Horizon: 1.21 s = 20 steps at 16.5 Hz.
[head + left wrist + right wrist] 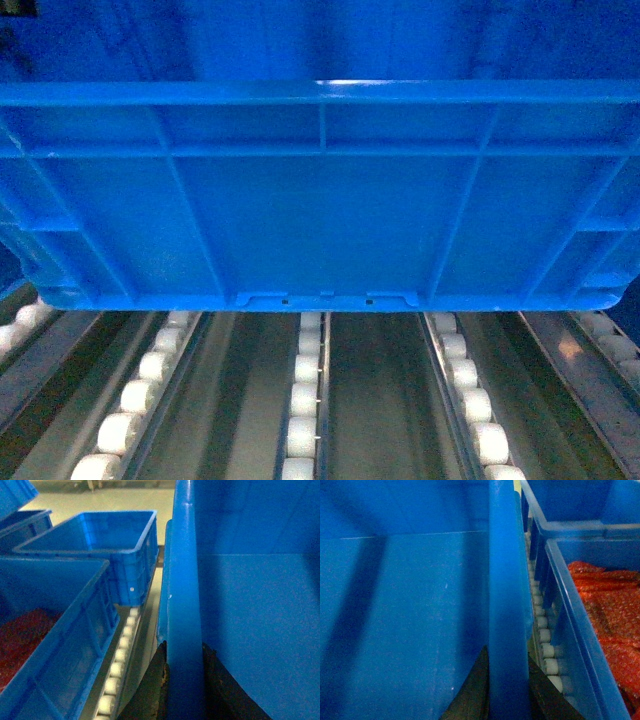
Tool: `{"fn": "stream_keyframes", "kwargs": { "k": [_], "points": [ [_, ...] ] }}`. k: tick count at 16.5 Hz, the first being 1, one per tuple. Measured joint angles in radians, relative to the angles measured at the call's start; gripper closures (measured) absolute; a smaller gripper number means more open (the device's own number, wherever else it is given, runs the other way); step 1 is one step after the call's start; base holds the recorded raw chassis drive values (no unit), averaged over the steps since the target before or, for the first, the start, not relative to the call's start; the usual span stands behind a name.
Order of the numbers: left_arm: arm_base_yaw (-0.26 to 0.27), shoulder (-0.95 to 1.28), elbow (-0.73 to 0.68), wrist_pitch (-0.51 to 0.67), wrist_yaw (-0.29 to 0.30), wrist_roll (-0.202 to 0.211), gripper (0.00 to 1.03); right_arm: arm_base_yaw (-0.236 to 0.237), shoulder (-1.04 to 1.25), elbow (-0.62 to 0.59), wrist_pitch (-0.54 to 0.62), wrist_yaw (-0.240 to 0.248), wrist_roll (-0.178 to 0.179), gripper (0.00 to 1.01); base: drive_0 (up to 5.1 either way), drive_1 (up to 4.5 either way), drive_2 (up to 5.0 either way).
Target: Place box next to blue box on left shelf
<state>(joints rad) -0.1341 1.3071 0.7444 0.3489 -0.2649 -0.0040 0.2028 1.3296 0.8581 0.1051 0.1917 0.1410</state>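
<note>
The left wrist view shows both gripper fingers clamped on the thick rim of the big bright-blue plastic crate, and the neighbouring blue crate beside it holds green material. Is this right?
Not quite. The material is red, not green: in the left wrist view the neighbouring blue crate holds red material. The rest holds: the left gripper has one dark finger on each side of the thick rim of the big bright-blue plastic crate.

little of the robot's body is seen. in the left wrist view, two dark, nearly black fingers [150,690] are shown as flat, tapering wedges at the bottom edge, with brownish scuffing on the inner face of one. in the right wrist view, two similar dark fingers [472,692] are seen, matte and smooth. no cables, screws or markings can be made out.
</note>
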Motion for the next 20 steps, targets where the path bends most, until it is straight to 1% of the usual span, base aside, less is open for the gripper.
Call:
{"fn": "stream_keyframes", "kwargs": {
  "k": [1, 2, 4, 6, 8, 10, 14, 17, 18, 20],
  "points": [
    [0.006, 0.011, 0.009, -0.043, 0.002, 0.001, 0.92, 0.0, 0.012, 0.011, -0.041, -0.018, 0.01, 0.92, 0.0, 0.0, 0.0],
    [0.008, 0.03, 0.009, -0.053, 0.003, 0.005, 0.92, -0.001, 0.03, 0.011, -0.064, -0.028, 0.023, 0.92, 0.0, 0.0, 0.0],
    [0.012, 0.117, -0.003, -0.063, 0.017, 0.009, 0.92, -0.01, 0.119, -0.012, -0.054, -0.044, 0.047, 0.92, 0.0, 0.0, 0.0],
    [0.012, 0.152, -0.003, -0.084, 0.021, 0.01, 0.92, -0.013, 0.15, -0.015, -0.067, -0.05, 0.054, 0.92, 0.0, 0.0, 0.0],
    [0.016, 0.19, -0.011, -0.092, 0.024, 0.018, 0.92, -0.008, 0.174, -0.035, -0.079, -0.055, 0.07, 0.92, 0.0, 0.0, 0.0],
    [0.023, 0.203, -0.023, -0.095, 0.03, 0.012, 0.92, 0.002, 0.174, -0.035, -0.098, -0.051, 0.07, 0.92, 0.0, 0.0, 0.0],
    [0.03, 0.205, -0.023, -0.127, 0.03, 0.014, 0.92, 0.007, 0.17, -0.031, -0.132, -0.065, 0.076, 0.93, 0.0, 0.0, 0.0],
    [0.062, 0.205, -0.023, -0.126, 0.035, 0.052, 0.92, 0.045, 0.161, -0.031, -0.166, -0.074, 0.095, 0.93, 0.0, 0.0, 0.0],
    [0.075, 0.205, -0.023, -0.131, 0.053, 0.064, 0.92, 0.057, 0.164, -0.037, -0.18, -0.065, 0.111, 0.93, 0.0, 0.0, 0.0],
    [0.083, 0.205, -0.021, -0.136, 0.054, 0.068, 0.92, 0.06, 0.164, -0.037, -0.183, -0.069, 0.117, 0.93, 0.0, 0.0, 0.0]
  ]
}}
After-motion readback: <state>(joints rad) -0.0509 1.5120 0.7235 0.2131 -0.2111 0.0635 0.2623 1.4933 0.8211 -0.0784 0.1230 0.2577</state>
